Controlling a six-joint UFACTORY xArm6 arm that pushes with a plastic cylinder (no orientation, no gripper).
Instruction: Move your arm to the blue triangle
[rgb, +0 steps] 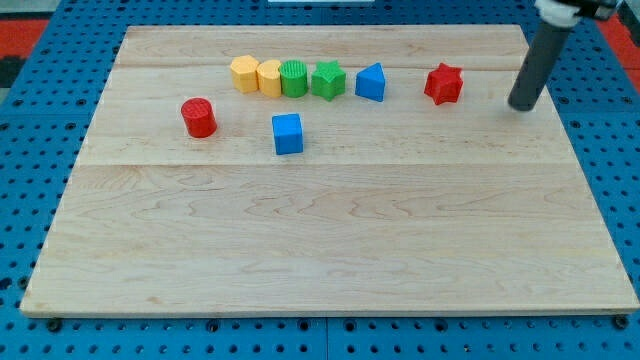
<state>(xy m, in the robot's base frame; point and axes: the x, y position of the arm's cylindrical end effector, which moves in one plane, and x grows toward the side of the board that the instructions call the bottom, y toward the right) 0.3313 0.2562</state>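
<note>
The blue triangle (371, 82) sits near the view's top, at the right end of a row of blocks. My tip (522, 105) is at the view's upper right, well to the right of the blue triangle. The red star (443, 84) lies between my tip and the blue triangle. My tip touches no block.
Left of the blue triangle in the row stand a green star (327, 80), a green cylinder (294, 78), and two yellow blocks (269, 77) (244, 74). A blue cube (288, 134) and a red cylinder (199, 118) sit below the row on the wooden board (320, 230).
</note>
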